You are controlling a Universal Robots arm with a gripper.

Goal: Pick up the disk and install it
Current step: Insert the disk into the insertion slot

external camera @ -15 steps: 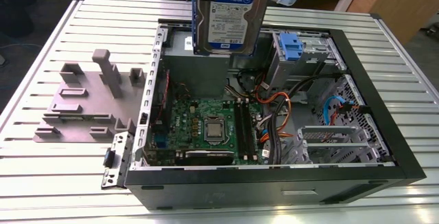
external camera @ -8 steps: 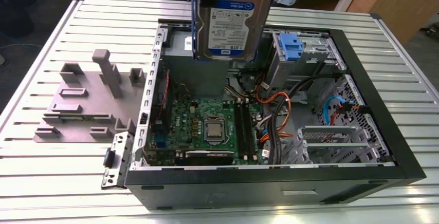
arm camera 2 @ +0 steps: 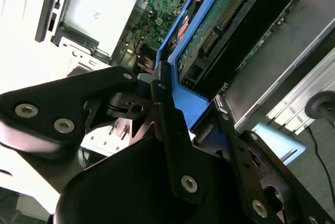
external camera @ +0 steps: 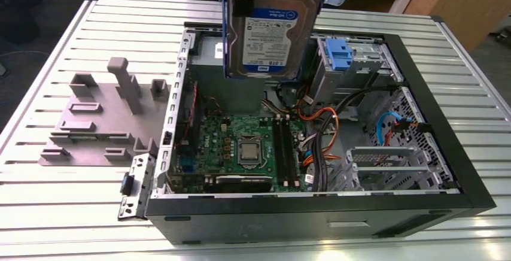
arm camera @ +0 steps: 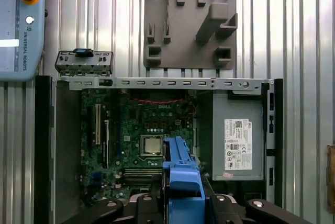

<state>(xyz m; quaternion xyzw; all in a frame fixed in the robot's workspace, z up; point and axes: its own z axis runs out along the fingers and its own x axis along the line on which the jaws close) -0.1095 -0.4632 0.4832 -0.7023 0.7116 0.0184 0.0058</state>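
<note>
- A slatted tabletop (external camera: 48, 213) carries the open computer case (external camera: 435, 93), its interior exposed from above.
- The disk (external camera: 270, 33) hangs upright over the case's far side, clear of its rim; judged mid-carry, not yet installed.
- The end effector (arm camera 2: 166, 90) is clamped on the disk's blue carrier frame; seating likely calls for squaring it to the case's drive bay (external camera: 355, 63), which is crowded by cables (external camera: 315, 117).

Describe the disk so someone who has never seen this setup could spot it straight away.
Find the open computer case on the slatted table. Above its far end in the exterior view, the disk hangs upright, clamped in the end effector. It is silver with a white-and-blue label and blue frame, unlike the small blue latch fixed to the drive bay.
</note>
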